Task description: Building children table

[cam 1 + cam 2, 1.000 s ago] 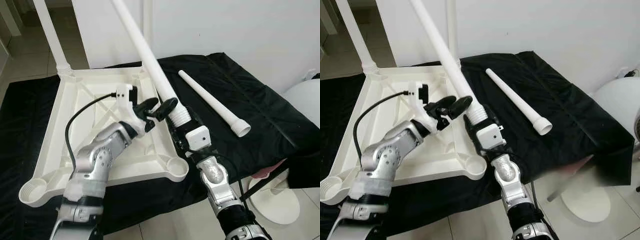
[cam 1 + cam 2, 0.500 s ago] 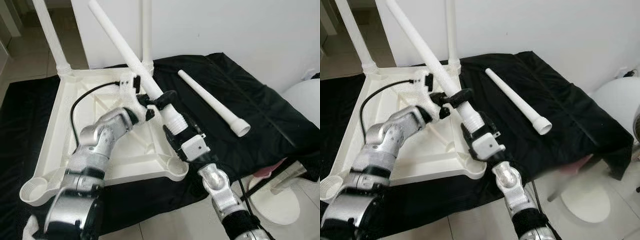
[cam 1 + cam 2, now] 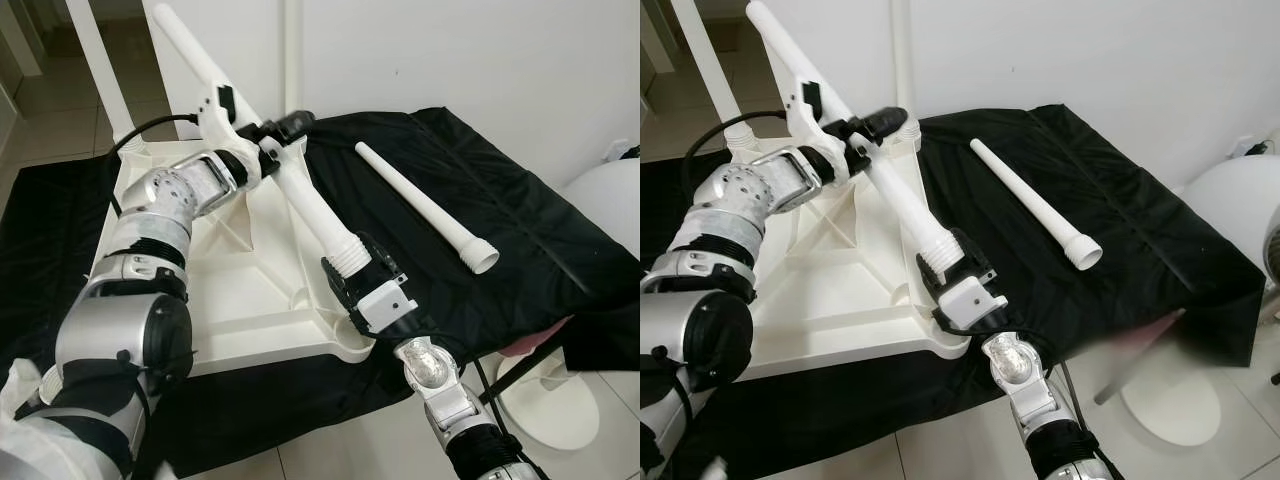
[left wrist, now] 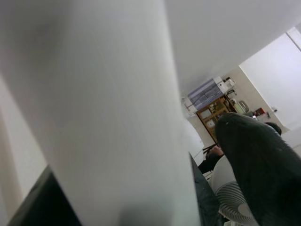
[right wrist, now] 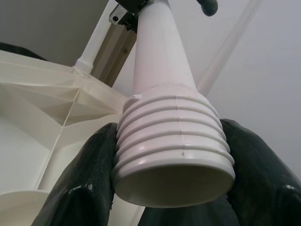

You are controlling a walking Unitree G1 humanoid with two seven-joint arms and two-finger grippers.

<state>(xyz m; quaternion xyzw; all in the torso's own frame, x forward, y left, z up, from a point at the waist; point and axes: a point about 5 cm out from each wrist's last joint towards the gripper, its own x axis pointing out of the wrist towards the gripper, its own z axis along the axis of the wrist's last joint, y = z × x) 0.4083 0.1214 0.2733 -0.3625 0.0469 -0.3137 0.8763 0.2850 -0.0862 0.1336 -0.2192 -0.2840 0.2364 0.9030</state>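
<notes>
Now the right gripper (image 3: 352, 278) is clamped on the threaded end of a white table leg (image 3: 300, 190), just above the near right corner of the upturned white tabletop (image 3: 215, 290). Higher up that slanted leg, the left gripper (image 3: 280, 128) is open around the shaft. A second loose leg (image 3: 425, 205) lies on the black cloth (image 3: 520, 230) beside the tabletop's right edge.

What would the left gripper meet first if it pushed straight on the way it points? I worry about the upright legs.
Likely the screwed-in leg at the tabletop's far corner, just beyond the left gripper open around the slanted leg; depth is unclear.
</notes>
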